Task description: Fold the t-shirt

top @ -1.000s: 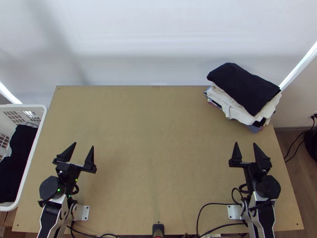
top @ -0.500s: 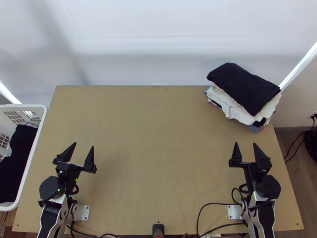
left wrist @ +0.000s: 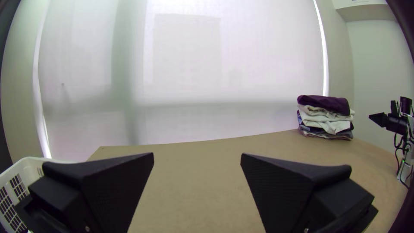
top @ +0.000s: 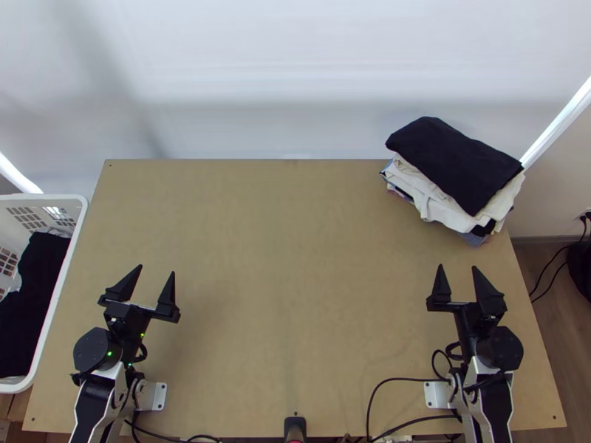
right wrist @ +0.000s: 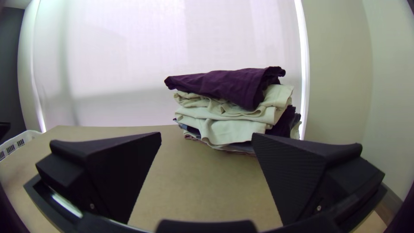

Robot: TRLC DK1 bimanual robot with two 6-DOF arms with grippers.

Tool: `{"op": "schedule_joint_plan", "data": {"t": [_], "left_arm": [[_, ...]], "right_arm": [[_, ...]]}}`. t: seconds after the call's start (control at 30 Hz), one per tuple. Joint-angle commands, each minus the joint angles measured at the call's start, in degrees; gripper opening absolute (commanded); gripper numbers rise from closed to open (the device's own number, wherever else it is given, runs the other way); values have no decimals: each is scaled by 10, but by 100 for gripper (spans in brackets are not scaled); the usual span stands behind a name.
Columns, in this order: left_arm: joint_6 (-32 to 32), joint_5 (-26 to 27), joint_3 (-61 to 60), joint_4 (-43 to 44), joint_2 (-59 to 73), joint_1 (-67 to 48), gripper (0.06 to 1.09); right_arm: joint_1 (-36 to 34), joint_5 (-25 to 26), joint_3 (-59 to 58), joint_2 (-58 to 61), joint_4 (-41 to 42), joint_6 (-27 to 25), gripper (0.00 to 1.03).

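Note:
Near the table's lower left, my left gripper stands open with nothing between its fingers; in its wrist view the left gripper shows its two fingers wide apart. My right gripper is open and empty at the lower right, and so is the right gripper in its own wrist view. A stack of folded clothes lies at the table's back right, with a dark folded cloth on top and cream cloths under it. Dark cloth lies bunched in the basket at the left.
The white basket stands against the table's left edge. The bare wooden table stretches between the two arms. Black cables run along the near edge by the right arm's base. A pale screen hangs behind the table.

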Motion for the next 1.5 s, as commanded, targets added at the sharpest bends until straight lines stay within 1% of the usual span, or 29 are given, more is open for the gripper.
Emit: {"op": "schedule_joint_plan", "data": {"t": [0.0,0.17,0.27,0.33,0.47,0.57,0.63,0.73,0.8,0.87,0.93,1.0,1.1,1.13,1.23,1.27,1.47], "left_arm": [[9,0,-22,-15,-3,-3,104],[-6,-1,-21,-20,4,-13,104],[7,-1,-21,-19,-3,48,104],[38,-3,-16,-15,-3,68,104],[46,-11,50,-95,0,86,103],[34,-12,109,-109,19,87,103],[28,-19,169,-125,73,87,104],[-2,-33,303,-197,204,100,104],[-27,-36,399,-251,281,132,104],[-36,-34,476,-281,331,187,104],[-44,-17,535,-294,369,242,104],[-44,-10,588,-315,414,292,104],[-43,10,650,-355,489,368,104],[-41,26,664,-363,514,394,104],[-35,109,695,-369,589,495,104],[-29,124,704,-369,617,517,104],[12,130,782,-385,804,592,104]], "right_arm": [[0,5,-2,2,-12,4,98],[0,5,-2,2,-12,4,98],[0,5,-2,2,-12,4,98],[0,5,-2,2,-12,4,98],[0,5,-2,2,-12,4,98],[0,5,-2,2,-12,4,98],[0,5,-2,2,-12,4,98],[0,5,-2,2,-12,4,98],[0,5,-2,2,-12,4,98],[0,5,-2,2,-12,4,98],[0,5,-2,2,-12,4,98],[0,5,-2,2,-12,4,98],[0,5,-2,2,-12,4,98],[0,5,-2,2,-12,4,98],[0,5,-2,2,-12,4,98],[0,5,-2,2,-12,4,98],[0,5,-2,2,-12,4,98]]}}
